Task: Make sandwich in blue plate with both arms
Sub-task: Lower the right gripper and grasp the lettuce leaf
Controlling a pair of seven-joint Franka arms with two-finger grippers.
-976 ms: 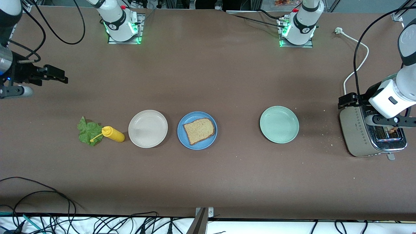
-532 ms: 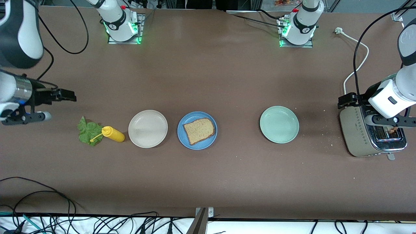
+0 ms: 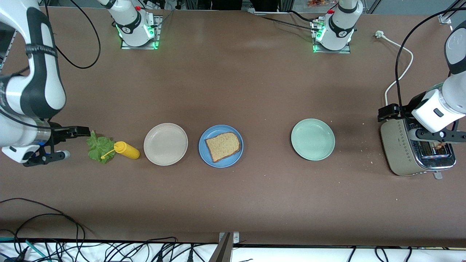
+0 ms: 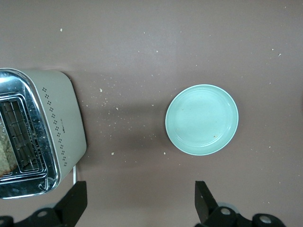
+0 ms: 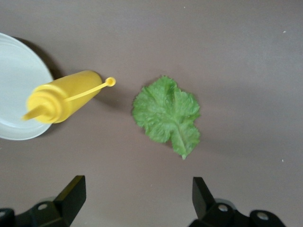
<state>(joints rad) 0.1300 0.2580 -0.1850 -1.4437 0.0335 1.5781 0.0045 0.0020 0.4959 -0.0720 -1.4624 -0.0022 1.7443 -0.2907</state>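
Looking down from the front: blue plate (image 3: pixel 221 146) mid-table with one bread slice (image 3: pixel 222 146) lying flat on it, between a beige plate (image 3: pixel 165 144) and a pale green plate (image 3: pixel 312 139). Lettuce leaf (image 3: pixel 99 147) flat on the table toward the right arm's end, near a yellow squeeze bottle (image 3: pixel 127 150) that stands upright beside the beige plate. Right gripper (image 3: pixel 78 131) coming down toward the leaf, holding nothing. Left gripper (image 3: pixel 386 112) over the toaster (image 3: pixel 415 150), empty.

Switching to the left wrist: fingers (image 4: pixel 73 200) spread wide, nothing between them, toaster slots and green plate below, crumbs about. Something pale in a slot, likely the second slice; stiff and crumbly, so best pinched at the crust edge.

Over to the right wrist: fingers (image 5: pixel 71 194) wide apart, empty, leaf (image 5: pixel 168 114) below, bottle (image 5: pixel 60 101) close by it. Light, limp, easily torn; best taken across the thicker central rib, away from the bottle's cap strap.
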